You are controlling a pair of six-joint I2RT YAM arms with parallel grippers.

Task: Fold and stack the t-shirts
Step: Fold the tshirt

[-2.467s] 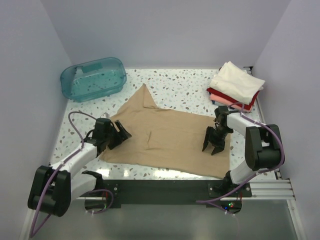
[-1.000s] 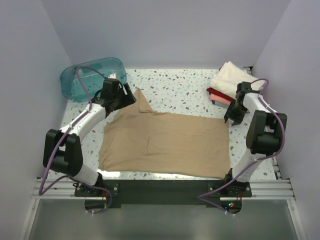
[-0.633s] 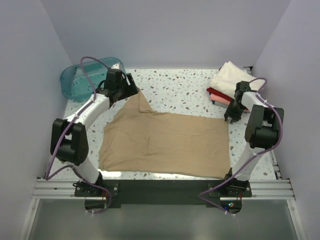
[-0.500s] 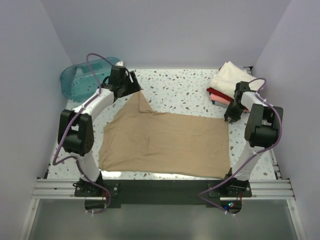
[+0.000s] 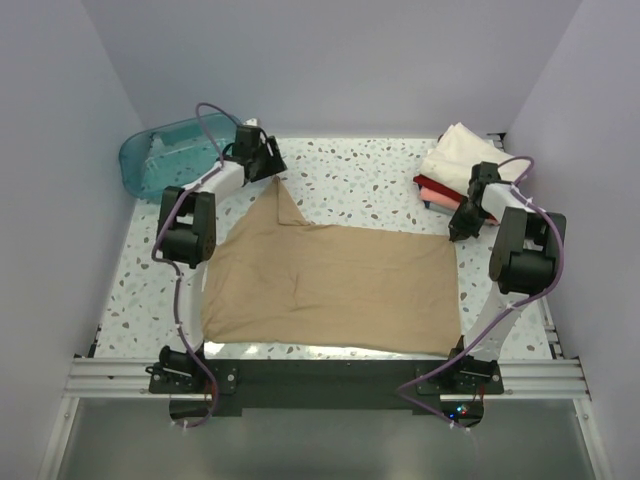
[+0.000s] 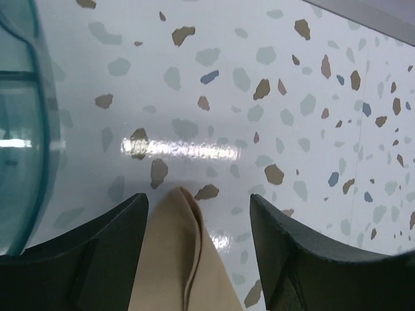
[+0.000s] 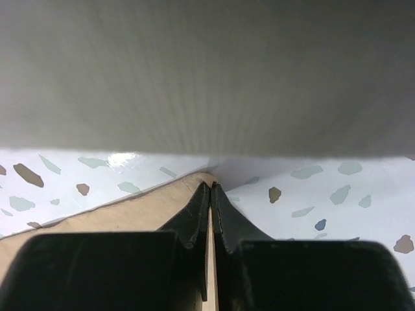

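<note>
The tan t-shirt (image 5: 330, 285) is spread flat over the middle of the speckled table (image 5: 370, 175) and is by far the largest cloth there; its near edge runs along the near side of the table, and one pointed corner is drawn out toward the far left. The left claw (image 5: 268, 162) is held over that pointed corner, just beside the teal tub (image 5: 165, 165) that stands at the far left of the table. In the left wrist view its fingers (image 6: 97, 259) are shown well apart, with the tip of the tan cloth lying on the table between them; a soft fold is seen running down that tip; whether either finger touches the cloth cannot be told.

The right claw (image 5: 457, 226) is set at the far right corner of the tan t-shirt. In the right wrist view its fingers (image 7: 194, 214) are pressed together with a thin strip of tan cloth between them, so the claw is clamped on the shirt's edge at that corner; the upper half of that view is filled by a blurred grey surface that cannot be identified.

At the far right of the table a stack of folded shirts is laid: the cream-white t-shirt (image 5: 472, 160) lies on top, and the red t-shirt (image 5: 432, 187) and the pink t-shirt (image 5: 440, 203) show beneath it along its near-left edge; the order of those two cannot be told. The stack lies near the right claw, just beyond the tan t-shirt's far right corner.
</note>
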